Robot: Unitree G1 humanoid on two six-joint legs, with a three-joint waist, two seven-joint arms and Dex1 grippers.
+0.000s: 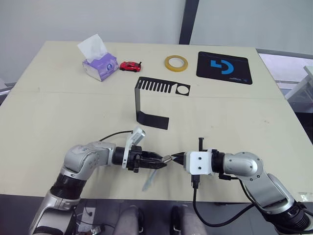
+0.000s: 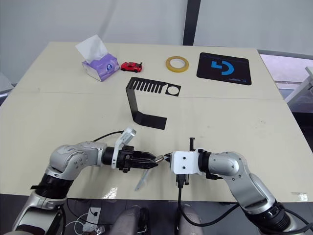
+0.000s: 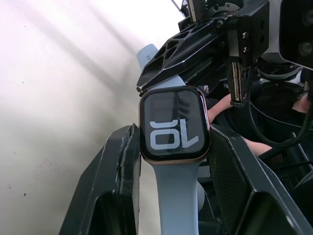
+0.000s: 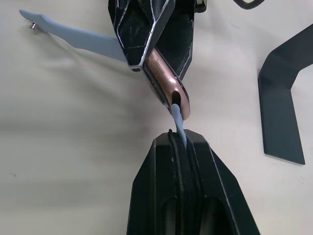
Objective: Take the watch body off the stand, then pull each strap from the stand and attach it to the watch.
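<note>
Black stand (image 1: 146, 100) empty behind; left fingers (image 3: 122, 186) clamp watch body (image 3: 173, 125), right fingers (image 4: 168, 161) pinch strap (image 4: 180, 125).

You are looking down on a pale beige surface (image 1: 58, 112) with a faint seam running across it. Behind its far edge stands a plain light grey wall (image 1: 49, 19), split by a dark vertical post (image 1: 188, 19). Soft, even light falls over everything, with a brighter patch at the far right (image 1: 288, 68). Dark floor (image 1: 24, 208) shows below the near edge.
</note>
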